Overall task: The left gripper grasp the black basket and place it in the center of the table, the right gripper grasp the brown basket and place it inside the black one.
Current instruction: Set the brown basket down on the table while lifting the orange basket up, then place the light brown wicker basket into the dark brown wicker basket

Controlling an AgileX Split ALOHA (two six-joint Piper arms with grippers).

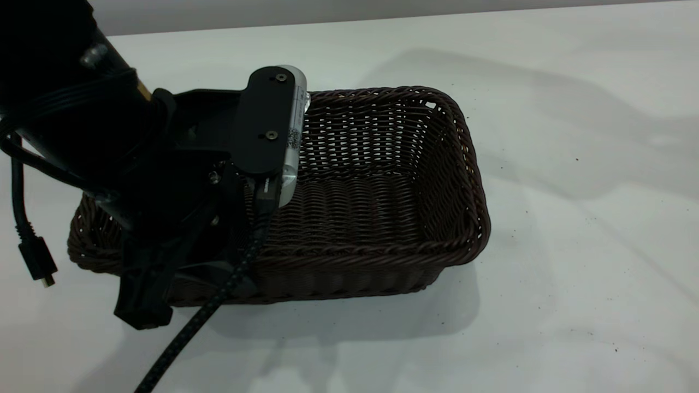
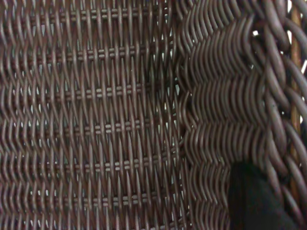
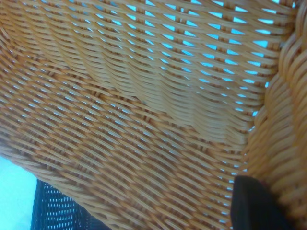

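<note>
Black basket [image 1: 377, 196] on the table [image 1: 573, 218] | left gripper [image 1: 144, 297] clamped over its near-left rim | brown basket [image 3: 144, 120] fills right wrist view; right gripper jaw state: cannot tell

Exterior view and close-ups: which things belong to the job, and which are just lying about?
Job: black basket on the table; left gripper at its left end; brown basket, right gripper at its rim.
Lying about: loose plug dangling beside the left arm; dark specks on the table.
</note>
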